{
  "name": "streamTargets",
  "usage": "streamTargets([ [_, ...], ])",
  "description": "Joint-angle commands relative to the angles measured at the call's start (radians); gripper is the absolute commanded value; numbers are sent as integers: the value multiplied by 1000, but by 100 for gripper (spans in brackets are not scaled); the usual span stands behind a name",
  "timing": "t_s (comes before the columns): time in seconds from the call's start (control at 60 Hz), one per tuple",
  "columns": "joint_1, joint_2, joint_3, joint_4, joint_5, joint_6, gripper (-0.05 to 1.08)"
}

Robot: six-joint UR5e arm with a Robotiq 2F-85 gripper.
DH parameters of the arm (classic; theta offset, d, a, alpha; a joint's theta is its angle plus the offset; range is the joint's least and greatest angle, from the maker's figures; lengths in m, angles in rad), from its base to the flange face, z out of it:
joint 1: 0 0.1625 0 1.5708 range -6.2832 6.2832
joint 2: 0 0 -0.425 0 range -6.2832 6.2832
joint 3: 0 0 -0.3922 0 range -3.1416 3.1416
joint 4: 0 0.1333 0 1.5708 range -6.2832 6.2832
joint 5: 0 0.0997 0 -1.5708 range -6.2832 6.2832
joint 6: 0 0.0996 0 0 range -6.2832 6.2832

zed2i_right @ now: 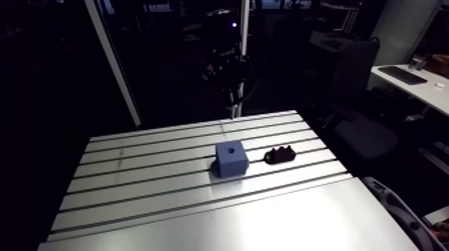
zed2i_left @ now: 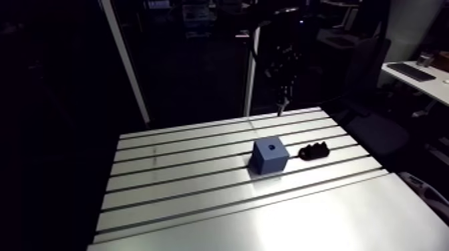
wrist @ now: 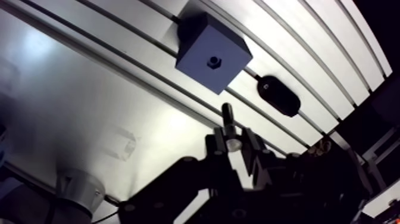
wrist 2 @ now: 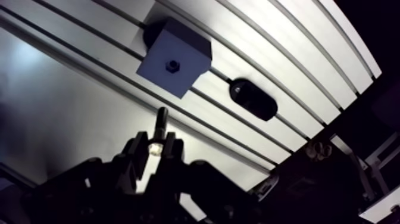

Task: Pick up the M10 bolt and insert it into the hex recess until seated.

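Note:
A blue block stands on the slotted table, with a small hex recess in its top face. In the wrist view my gripper is shut on the M10 bolt. The bolt's bright head sits between the fingertips and its dark shank sticks out ahead of them, towards the block. The bolt's tip is clear of the block, a fair gap short of it. In the arm view the gripper hangs high over the table's far edge, well behind the block.
A black lumpy holder lies on the table just right of the block; in the wrist view the same holder lies beside the block. Grooves run across the table's far half, and its near part is a smooth plate.

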Motion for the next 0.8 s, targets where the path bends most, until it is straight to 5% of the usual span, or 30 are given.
streamTargets([
  [0.017, 16, 25, 10, -63, -2, -2, 106],
  [0.4, 16, 30, 19, -79, -8, -11, 107],
  [0.517, 16, 32, 24, -77, -36, -29, 107],
  [0.8, 16, 34, 51, -82, -38, -29, 106],
])
